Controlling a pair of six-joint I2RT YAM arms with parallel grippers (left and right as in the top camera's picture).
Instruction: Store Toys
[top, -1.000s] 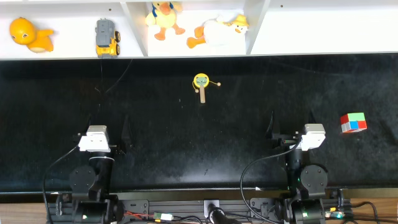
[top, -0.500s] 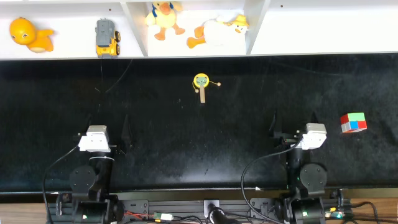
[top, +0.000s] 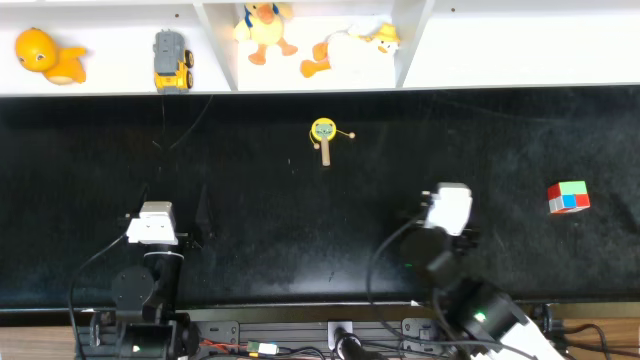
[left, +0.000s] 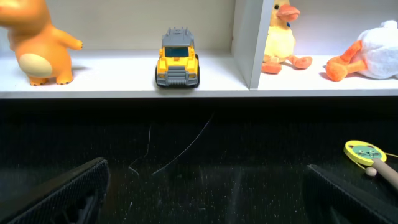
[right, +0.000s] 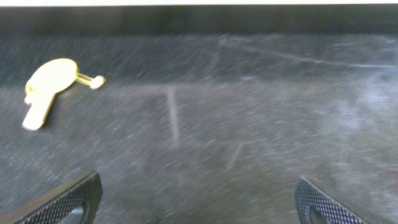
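A yellow rattle drum with a wooden handle (top: 323, 136) lies on the black mat a little below the white shelf (top: 500, 60). It also appears in the left wrist view (left: 368, 154) and the right wrist view (right: 45, 84). A multicoloured cube (top: 568, 197) rests at the mat's right side. My left gripper (left: 205, 183) is open near the front left and faces the shelf. My right gripper (right: 199, 196) is open over bare mat, with the rattle ahead of it and off to one side; its wrist (top: 448, 208) sits right of centre.
The shelf's left bay holds an orange toy (top: 48, 55) and a yellow truck (top: 172, 60). The middle bay holds a yellow plush duck (top: 264, 28) and a white plush duck (top: 350, 50). The right bay is bare.
My right arm has swung left and a little up the mat, turning toward the rattle. The left arm and all toys have stayed still.
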